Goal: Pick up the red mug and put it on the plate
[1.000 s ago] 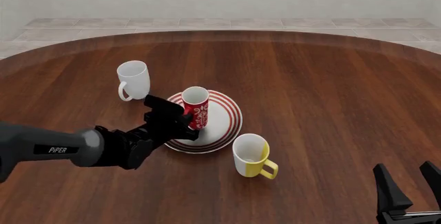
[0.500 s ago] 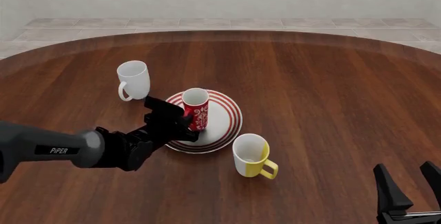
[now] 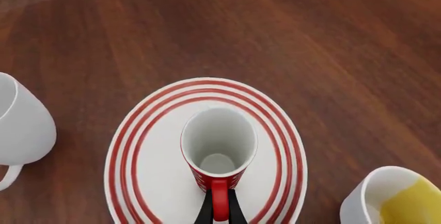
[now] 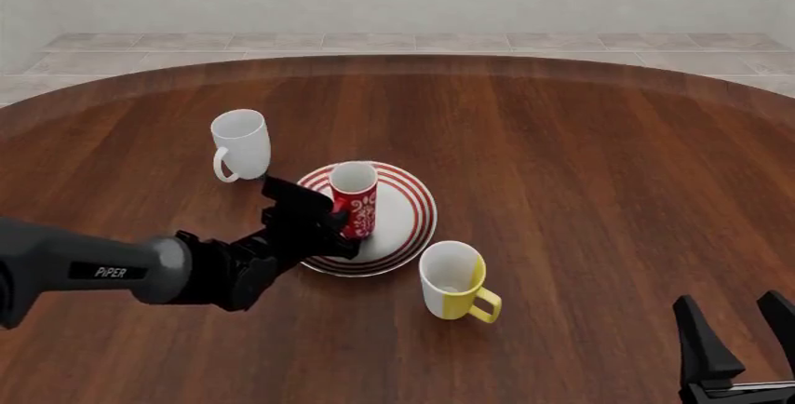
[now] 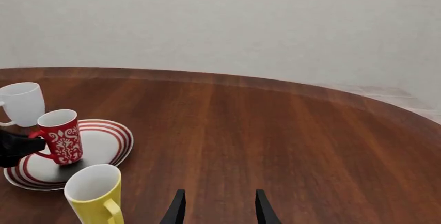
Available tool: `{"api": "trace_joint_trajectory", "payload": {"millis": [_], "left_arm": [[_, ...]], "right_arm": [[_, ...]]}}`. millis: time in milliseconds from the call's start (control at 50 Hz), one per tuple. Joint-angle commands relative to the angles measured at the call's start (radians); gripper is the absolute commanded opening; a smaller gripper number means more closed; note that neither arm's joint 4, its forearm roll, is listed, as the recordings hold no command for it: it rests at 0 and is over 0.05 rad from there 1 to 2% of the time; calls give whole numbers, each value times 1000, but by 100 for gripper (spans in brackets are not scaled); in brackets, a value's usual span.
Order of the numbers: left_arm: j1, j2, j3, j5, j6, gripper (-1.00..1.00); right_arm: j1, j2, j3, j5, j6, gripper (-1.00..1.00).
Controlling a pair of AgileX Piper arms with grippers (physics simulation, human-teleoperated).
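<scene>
The red mug (image 4: 356,200) with its white floral pattern stands upright over the left half of the plate (image 4: 405,221), a white plate with red rings. My left gripper (image 4: 333,222) is shut on the mug's red handle (image 3: 219,201), which shows between the black fingers (image 3: 205,214) in the left wrist view. From the right wrist view the red mug (image 5: 61,137) looks set down on the plate (image 5: 103,142), though contact is hard to confirm. My right gripper (image 4: 727,305) hangs open and empty at the near right, also visible as the right gripper (image 5: 220,195).
A plain white mug (image 4: 240,143) stands just left of and behind the plate. A yellow-and-white mug (image 4: 453,280) stands close to the plate's near right rim. Both are also in the left wrist view, white mug (image 3: 20,126) and yellow mug (image 3: 396,198).
My left gripper has lowered the red mug slightly toward the plate. The right arm has not moved.
</scene>
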State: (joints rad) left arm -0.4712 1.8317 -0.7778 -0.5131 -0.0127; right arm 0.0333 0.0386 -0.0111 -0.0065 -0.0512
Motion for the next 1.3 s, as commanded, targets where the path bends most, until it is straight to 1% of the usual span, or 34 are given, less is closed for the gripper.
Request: {"api": "trace_joint_trajectory", "payload": {"millis": [20,540,800,840,960,980,1300], "left_arm": [[-1,3,-2,-7,4,-100],[-2,16,3,-21,-1,-100],[-6,27,0,-18,-17,-100],[-9,34,-2,-21,-27,-100],[-12,42,-7,-15,-27,-100],[-9,46,-10,-13,-31,100],[-14,50,-13,-5,-40,100]], "right_arm": [[-1,0,2,-2,0,100],[-3,3,6,-7,-1,100],[-4,9,0,-9,-1,100],[-5,5,3,-8,-1,100],[-4,5,4,-8,-2,100],[-4,5,5,-9,-2,100],[-3,0,8,-7,-4,100]]}}
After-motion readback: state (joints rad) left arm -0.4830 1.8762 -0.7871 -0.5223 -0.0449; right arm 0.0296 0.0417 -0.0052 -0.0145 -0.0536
